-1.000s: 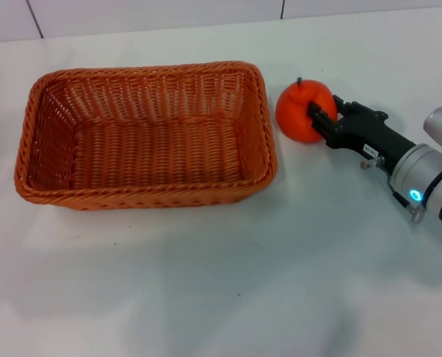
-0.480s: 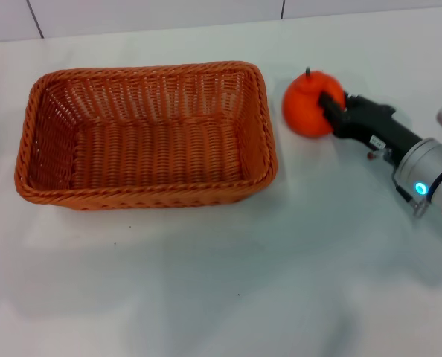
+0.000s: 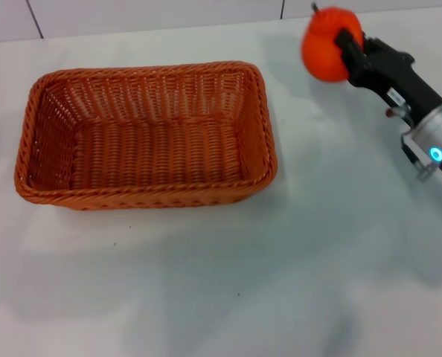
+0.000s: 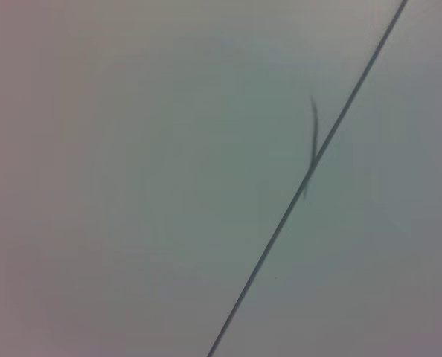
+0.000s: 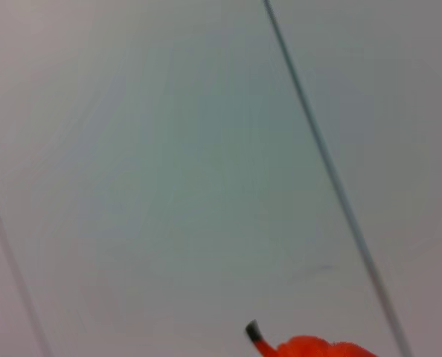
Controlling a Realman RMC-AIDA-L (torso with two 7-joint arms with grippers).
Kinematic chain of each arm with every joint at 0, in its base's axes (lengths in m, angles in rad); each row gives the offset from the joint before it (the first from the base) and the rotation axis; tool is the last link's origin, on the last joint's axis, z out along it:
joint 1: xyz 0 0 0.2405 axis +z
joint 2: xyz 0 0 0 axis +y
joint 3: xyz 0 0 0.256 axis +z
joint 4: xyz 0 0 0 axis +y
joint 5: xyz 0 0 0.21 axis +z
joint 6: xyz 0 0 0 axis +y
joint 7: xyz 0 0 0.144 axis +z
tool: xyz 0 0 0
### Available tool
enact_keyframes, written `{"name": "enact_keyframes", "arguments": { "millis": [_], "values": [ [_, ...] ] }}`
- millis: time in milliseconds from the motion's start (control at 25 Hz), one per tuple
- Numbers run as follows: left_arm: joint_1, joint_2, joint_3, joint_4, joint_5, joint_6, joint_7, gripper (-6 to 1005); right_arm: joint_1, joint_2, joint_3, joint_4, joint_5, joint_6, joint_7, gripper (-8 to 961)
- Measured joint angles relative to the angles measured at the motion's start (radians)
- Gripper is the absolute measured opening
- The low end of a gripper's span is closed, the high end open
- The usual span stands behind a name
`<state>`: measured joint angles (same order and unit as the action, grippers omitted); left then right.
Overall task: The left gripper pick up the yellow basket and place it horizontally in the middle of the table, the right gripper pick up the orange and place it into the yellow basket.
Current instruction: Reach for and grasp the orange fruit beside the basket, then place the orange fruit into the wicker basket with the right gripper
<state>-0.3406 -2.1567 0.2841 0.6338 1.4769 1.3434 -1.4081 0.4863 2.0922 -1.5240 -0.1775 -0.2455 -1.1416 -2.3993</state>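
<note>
**Carrying the orange across to the basket**

Holding the orange [image 3: 328, 43] clamped in the right tool [image 3: 347, 46], I have it raised above the far right part of the surface [image 3: 295, 268], its dark stem pointing up. The orange-brown basket [image 3: 145, 136] sits lengthwise left of the middle of the surface, open and with nothing in it, well apart from the fruit and to its left. I judge the basket step finished, so this is the transfer.

From the right wrist camera I get only the top of the orange [image 5: 314, 346] and its stem against the wall, so I steer by the head view.

My plan: keep the height I have, sweep left until the fruit hangs over the basket's woven floor rather than its braided rim, then lower before letting go. A round fruit dropped from high could bounce or roll, and clipping the near right corner could shove the basket askew. The left tool is out of sight; its camera faces bare wall.
</note>
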Motion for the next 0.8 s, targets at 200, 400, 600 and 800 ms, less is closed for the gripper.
{"name": "enact_keyframes", "arguments": {
  "millis": [200,400,600,800],
  "values": [
    [0.0,0.0,-0.001,0.001,0.0,-0.012,0.0,893,0.03,0.004,-0.099,-0.071,-0.016,0.003,0.035,203],
    [0.0,0.001,-0.003,0.0,-0.001,-0.021,0.0,893,0.095,0.009,-0.226,-0.091,-0.021,0.011,0.076,150],
    [-0.005,0.0,-0.003,-0.002,-0.001,-0.027,0.0,894,0.149,0.018,-0.265,-0.115,-0.139,0.033,0.152,98],
    [-0.006,0.0,0.001,-0.002,-0.001,-0.027,0.0,895,0.157,0.017,-0.266,-0.146,-0.219,0.042,0.241,76]
  ]
}}
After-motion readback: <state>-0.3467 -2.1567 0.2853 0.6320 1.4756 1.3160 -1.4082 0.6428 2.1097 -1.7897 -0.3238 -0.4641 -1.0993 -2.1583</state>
